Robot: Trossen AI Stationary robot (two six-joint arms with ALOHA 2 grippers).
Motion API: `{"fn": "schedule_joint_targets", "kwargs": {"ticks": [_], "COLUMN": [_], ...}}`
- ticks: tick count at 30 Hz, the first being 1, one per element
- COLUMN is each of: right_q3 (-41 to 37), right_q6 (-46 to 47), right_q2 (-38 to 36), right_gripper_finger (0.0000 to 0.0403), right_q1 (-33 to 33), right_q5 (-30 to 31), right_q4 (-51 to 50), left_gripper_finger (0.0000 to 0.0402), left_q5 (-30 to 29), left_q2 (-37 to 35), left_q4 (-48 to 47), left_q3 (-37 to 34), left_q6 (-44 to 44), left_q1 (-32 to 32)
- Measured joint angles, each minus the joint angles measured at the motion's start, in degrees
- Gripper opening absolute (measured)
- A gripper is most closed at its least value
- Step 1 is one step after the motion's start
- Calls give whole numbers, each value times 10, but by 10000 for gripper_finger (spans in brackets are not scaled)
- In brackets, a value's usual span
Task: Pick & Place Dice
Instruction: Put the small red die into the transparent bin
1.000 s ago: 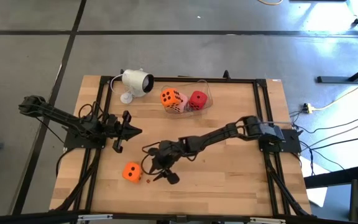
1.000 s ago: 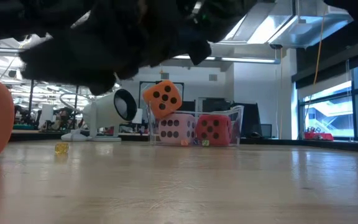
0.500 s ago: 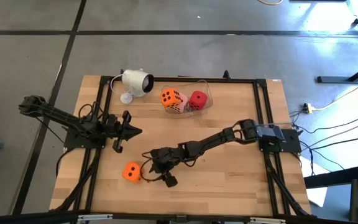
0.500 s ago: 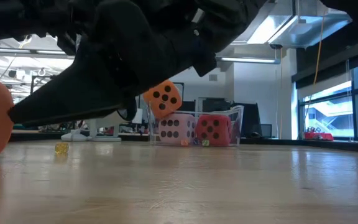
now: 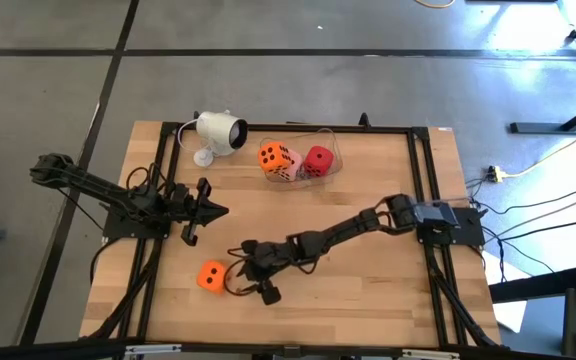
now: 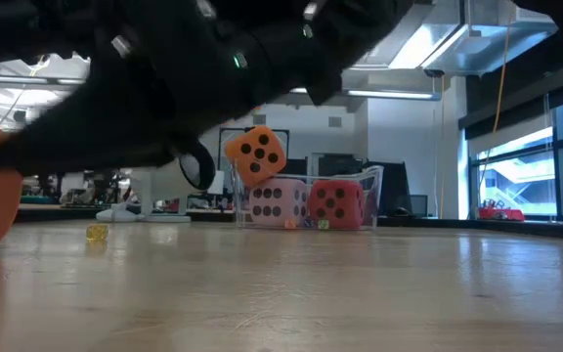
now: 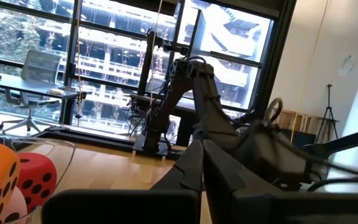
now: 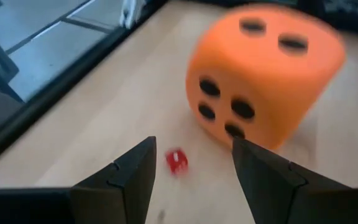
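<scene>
since a second ago the right arm has stretched farther toward the near-left part of the bench (image 5: 368,180), and its right hand (image 5: 246,283) now sits just beside the loose orange die (image 5: 211,276), closer than it was; the die itself has not shifted. seen from the right wrist, the two dark fingers (image 8: 124,176) stand apart with a clear gap, nothing between them, and the orange die (image 8: 265,73) lies just ahead on the wood, not touched as far as can be told. a tiny red speck (image 8: 177,161) lies on the bench between the fingers and the die. the left hand (image 5: 204,211) rests over the left side of the bench, well apart from the loose die, its fingers pressed together with nothing in them; from its wrist camera the shut fingers (image 7: 194,168) point toward the right arm. at the far side of the bench a clear container (image 5: 330,150) holds the other three dice: a second orange die (image 5: 273,156) perched tilted on top of the pale pink die (image 5: 290,167), and the red die (image 5: 318,159) beside them. in the low view the same stack shows, orange die (image 6: 255,153) over pink (image 6: 278,202), red (image 6: 335,203) at its side. a white camera (image 5: 217,132) stands near the container at the far-left corner.
</scene>
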Motion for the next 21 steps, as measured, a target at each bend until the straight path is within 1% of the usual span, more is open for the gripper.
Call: {"fn": "schedule_joint_targets", "kwargs": {"ticks": [6, 9, 13, 18, 21], "right_q3": [54, 96, 178, 312, 368], "right_q6": [-18, -19, -19, -17, -29], "right_q2": [1, 16, 64, 133, 160], "right_gripper_finger": [212, 212, 212, 212, 212], "right_q1": [20, 27, 31, 34, 39], "right_q5": [2, 1, -4, -5, -12], "right_q4": [-41, -63, -102, -172, -210], "left_gripper_finger": [6, 6, 8, 11, 9], "left_q5": [0, 0, 0, 0, 0], "left_q2": [0, 0, 0, 0, 0], "left_q4": [0, 0, -1, 0, 0], "left_q3": [0, 0, 0, 0, 0], "left_q6": [0, 0, 0, 0, 0], "left_q1": [0, 0, 0, 0, 0]}}
